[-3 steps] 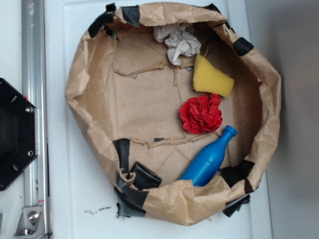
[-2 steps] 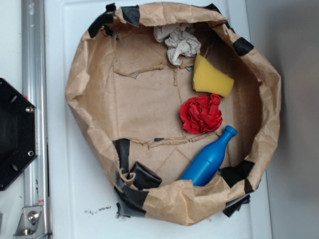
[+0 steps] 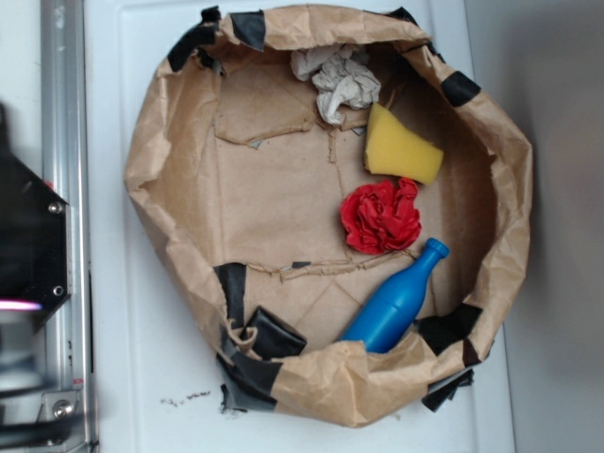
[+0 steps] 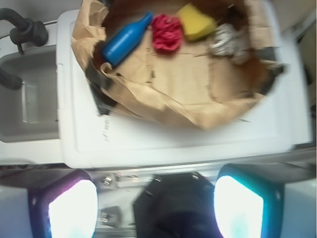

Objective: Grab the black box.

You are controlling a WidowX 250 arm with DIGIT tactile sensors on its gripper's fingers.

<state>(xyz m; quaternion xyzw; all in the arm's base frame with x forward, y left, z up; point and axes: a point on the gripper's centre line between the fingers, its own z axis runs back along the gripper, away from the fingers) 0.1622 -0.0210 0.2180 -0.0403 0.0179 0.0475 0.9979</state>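
The black box is small and glossy. It lies inside the brown paper basin at its near-left corner, next to black tape strips and just left of the blue bottle. In the wrist view the basin and the bottle lie far ahead, and a dark patch by the bottle's base is too blurred to name. My gripper is open, its two glowing fingers wide apart over the black hexagonal plate, well outside the basin. In the exterior view my arm is only a blur at the left edge.
The basin also holds a red crumpled ball, a yellow sponge and a grey-white rag. It stands on a white surface. A metal rail runs along the left, beside the hexagonal plate.
A blurred arm with a pink glow has come into the exterior view at the lower left, over the hexagonal plate. Nothing in the basin has moved.
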